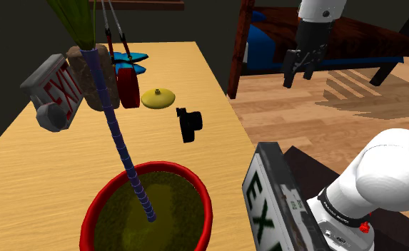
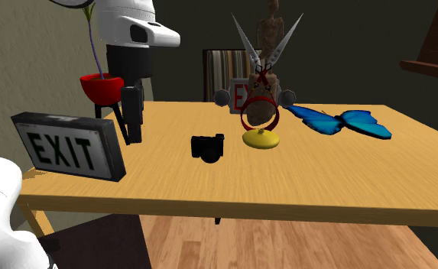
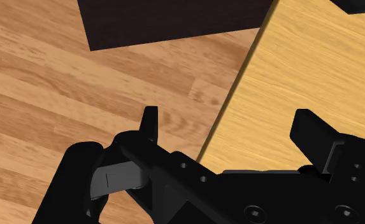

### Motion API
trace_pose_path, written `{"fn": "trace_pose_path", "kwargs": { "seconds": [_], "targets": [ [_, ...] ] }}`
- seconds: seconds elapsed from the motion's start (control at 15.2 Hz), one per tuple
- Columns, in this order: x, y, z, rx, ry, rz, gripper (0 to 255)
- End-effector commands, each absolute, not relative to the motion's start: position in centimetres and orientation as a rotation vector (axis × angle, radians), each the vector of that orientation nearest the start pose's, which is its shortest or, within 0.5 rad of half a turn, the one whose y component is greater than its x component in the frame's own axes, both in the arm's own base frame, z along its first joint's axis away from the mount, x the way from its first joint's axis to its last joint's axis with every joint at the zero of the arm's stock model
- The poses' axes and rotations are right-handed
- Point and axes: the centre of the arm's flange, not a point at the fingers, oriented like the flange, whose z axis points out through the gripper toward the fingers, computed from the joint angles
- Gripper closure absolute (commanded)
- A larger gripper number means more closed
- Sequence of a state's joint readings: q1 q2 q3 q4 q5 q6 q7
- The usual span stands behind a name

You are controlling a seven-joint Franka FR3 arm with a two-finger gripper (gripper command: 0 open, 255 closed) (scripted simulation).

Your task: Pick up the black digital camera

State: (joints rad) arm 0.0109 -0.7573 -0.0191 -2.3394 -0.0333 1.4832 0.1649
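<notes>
- The black camera (image 1: 189, 125) sits on the wooden table (image 1: 38, 164), near the middle of the shoulder view.
- A yellow dish (image 1: 158, 98) lies near it.
- The gripper (image 1: 299, 77) hangs in the upper right, well apart from the camera.
- Its fingers (image 3: 150, 124) stand wide apart and hold nothing.

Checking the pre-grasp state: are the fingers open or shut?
Open. In the wrist view the fingers stand apart, with only floor and table edge between them.
</notes>
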Motion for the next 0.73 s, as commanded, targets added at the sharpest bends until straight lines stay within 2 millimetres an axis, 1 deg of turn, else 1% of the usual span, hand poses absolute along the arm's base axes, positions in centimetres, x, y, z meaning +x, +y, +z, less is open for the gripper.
{"fn": "trace_pose_path", "kwargs": {
  "seconds": [0.0,0.66],
  "targets": [
    [30.5,-0.8,58.2,-3.155,0.266,0.154,0],
    [36.7,8.7,52.3,-3.152,0.323,0.073,0]
  ]
}}
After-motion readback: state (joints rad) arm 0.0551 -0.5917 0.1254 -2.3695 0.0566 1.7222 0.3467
